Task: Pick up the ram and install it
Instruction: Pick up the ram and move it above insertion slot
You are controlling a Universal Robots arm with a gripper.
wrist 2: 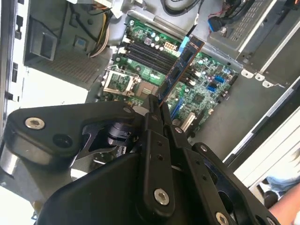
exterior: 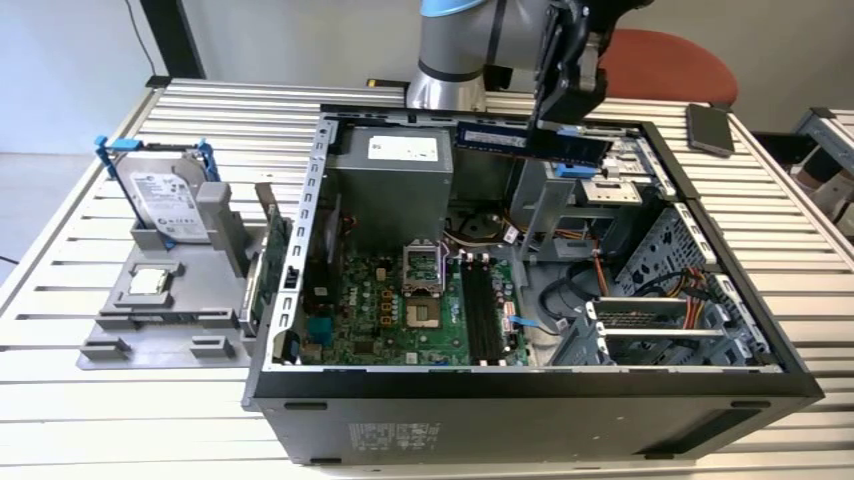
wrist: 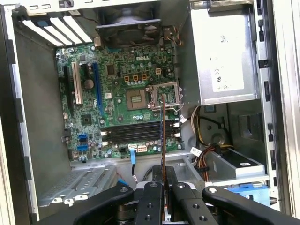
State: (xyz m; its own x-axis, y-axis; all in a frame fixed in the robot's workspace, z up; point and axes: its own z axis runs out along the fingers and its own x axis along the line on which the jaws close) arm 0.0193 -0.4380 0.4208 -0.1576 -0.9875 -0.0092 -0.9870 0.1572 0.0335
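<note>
The ram [exterior: 501,136], a thin dark-blue stick with black chips, hangs level above the back of the open computer case [exterior: 310,180]. My gripper [exterior: 558,128] is shut on the middle of it. In the second wrist view the ram [wrist 2: 180,70] sticks out from the black fingers [wrist 2: 151,123] over the green motherboard [wrist 2: 206,89]. The first wrist view has the ram [wrist: 162,136] edge-on, crossing the black memory slots [wrist: 138,133], with the gripper [wrist: 162,172] closed around it. In the exterior view the memory slots [exterior: 481,315] lie well below the stick.
A grey fixture [exterior: 160,320] on the exterior view's left holds a hard drive [exterior: 171,200], a small silver chip [exterior: 147,282] and an upright green card [exterior: 276,255]. A drive cage [exterior: 667,320] and cables fill the case's other side. A person's arm [wrist 2: 286,211] is nearby.
</note>
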